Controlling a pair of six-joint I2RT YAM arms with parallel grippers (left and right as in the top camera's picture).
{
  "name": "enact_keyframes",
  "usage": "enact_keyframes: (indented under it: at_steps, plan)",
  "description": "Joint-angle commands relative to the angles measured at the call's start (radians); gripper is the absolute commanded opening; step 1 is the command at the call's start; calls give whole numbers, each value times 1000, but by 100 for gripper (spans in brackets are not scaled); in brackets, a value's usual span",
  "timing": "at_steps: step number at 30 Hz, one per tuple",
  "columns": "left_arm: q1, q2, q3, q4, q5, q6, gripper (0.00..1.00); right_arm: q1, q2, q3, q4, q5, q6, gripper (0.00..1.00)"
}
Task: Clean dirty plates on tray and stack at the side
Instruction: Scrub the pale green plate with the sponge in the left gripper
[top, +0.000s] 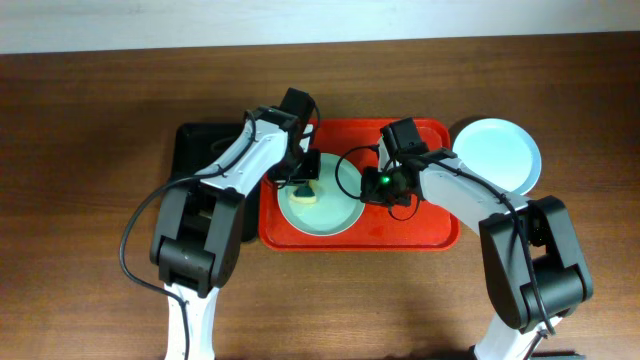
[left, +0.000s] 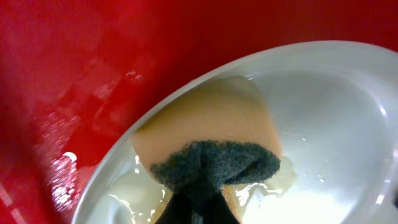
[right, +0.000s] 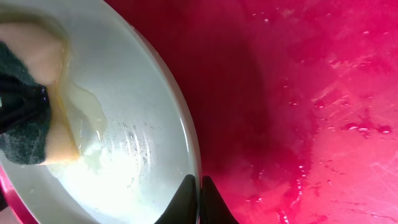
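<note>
A pale mint green plate (top: 335, 212) lies on the red tray (top: 430, 235), left of its middle. My left gripper (top: 302, 183) is shut on a yellow sponge with a dark scouring side (left: 205, 130), which presses on the plate's inner surface (left: 336, 112) amid yellowish wet smears. My right gripper (right: 199, 196) is shut on the plate's right rim, one fingertip inside the plate (right: 124, 124) and the other over the tray (right: 298, 93). A pale blue plate (top: 497, 155) rests on the table just right of the tray.
A smaller black tray (top: 195, 150) sits against the red tray's left side, under my left arm. The red tray's floor (left: 74, 62) is wet and shiny. Brown tabletop surrounds everything.
</note>
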Motion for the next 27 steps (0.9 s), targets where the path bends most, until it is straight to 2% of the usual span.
enact_keyframes:
  at_steps: [1,4,9,13,18,22,24,27]
  plan:
    - [-25,129,-35,35,309,106,0,9,4,-14,2,-4,2,4]
    - [-20,128,-31,46,463,166,0,9,4,-14,2,-4,2,4]
    - [9,95,7,40,478,165,0,9,4,-14,2,-5,2,4]
    - [55,0,19,33,398,145,0,9,4,-14,2,-5,2,4]
    - [100,-92,19,-55,234,137,0,9,5,-14,5,-5,2,4]
    - [99,-95,14,-100,121,136,0,9,4,-14,5,-5,2,4]
    - [89,-95,1,-98,64,93,0,9,4,-14,5,-5,2,4]
    - [72,-95,-29,-74,44,57,0,9,4,-14,5,-5,2,4]
